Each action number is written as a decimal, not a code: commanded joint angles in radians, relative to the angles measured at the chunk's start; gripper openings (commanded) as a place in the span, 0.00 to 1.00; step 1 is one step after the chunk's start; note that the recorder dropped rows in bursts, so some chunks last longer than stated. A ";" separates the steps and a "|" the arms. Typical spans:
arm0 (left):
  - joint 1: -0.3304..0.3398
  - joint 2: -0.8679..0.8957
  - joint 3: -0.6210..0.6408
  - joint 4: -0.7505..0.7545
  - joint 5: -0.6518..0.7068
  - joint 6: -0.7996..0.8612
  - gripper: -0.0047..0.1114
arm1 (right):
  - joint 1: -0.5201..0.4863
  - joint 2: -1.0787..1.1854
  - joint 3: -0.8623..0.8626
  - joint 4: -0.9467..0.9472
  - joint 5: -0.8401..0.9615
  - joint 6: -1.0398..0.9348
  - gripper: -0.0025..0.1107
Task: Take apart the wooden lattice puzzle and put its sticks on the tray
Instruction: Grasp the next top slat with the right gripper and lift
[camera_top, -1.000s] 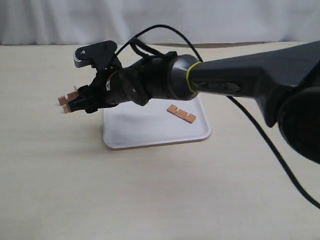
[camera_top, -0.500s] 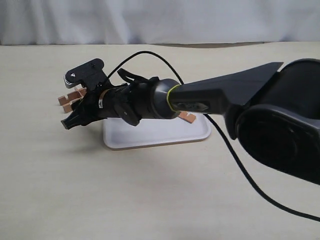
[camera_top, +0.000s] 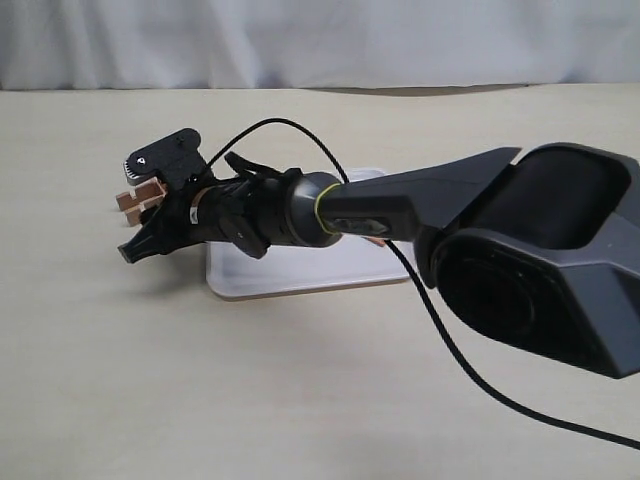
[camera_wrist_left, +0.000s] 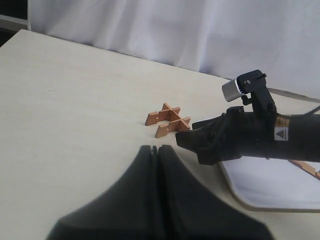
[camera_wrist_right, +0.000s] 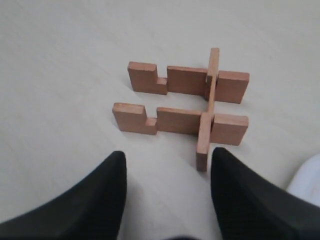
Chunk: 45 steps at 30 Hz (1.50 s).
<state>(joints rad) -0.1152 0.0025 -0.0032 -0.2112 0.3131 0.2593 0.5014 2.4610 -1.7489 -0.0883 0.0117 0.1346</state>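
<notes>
The puzzle (camera_wrist_right: 185, 107) sits on the tabletop (camera_top: 200, 380) just off the tray (camera_top: 300, 272), past its left end in the exterior view. It shows three sticks: two parallel ones standing on edge and one crossing them near one end. Each parallel stick has an open notch toward its other end.

The right fingers (camera_wrist_right: 100, 200) are spread apart and grasp nothing, with bare tabletop between them. They are low and just short of the puzzle. The near end of the crossing stick lies close to one fingertip but does not touch it.

The left fingers (camera_wrist_left: 145, 170) are clenched together on nothing and hang well back from the puzzle.

A single stick (camera_wrist_left: 306, 167) lies flat on the tray. In the exterior view the right arm (camera_top: 400, 205) stretches across the tray from the right, hiding that stick almost wholly and covering much of the tray's far side. From that view the right fingers and wrist also cover part of the puzzle.

A small camera (camera_top: 165, 152) juts up from the right wrist, just above the puzzle in the exterior view. A black cable (camera_top: 470, 360) loops over the arm and trails down across the tabletop on the right. A white curtain (camera_top: 320, 40) closes off the far edge.
</notes>
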 joint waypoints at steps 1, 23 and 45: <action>0.010 -0.002 0.003 -0.002 -0.009 0.005 0.04 | -0.001 0.005 -0.007 -0.001 -0.037 -0.009 0.30; 0.010 -0.002 0.003 -0.002 -0.009 0.005 0.04 | -0.014 0.019 -0.009 0.058 -0.121 -0.012 0.40; 0.010 -0.002 0.003 -0.002 -0.009 0.005 0.04 | -0.034 0.025 -0.033 0.076 -0.078 -0.008 0.06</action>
<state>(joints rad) -0.1152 0.0025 -0.0032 -0.2112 0.3131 0.2593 0.4733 2.5018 -1.7788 -0.0158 -0.1032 0.1308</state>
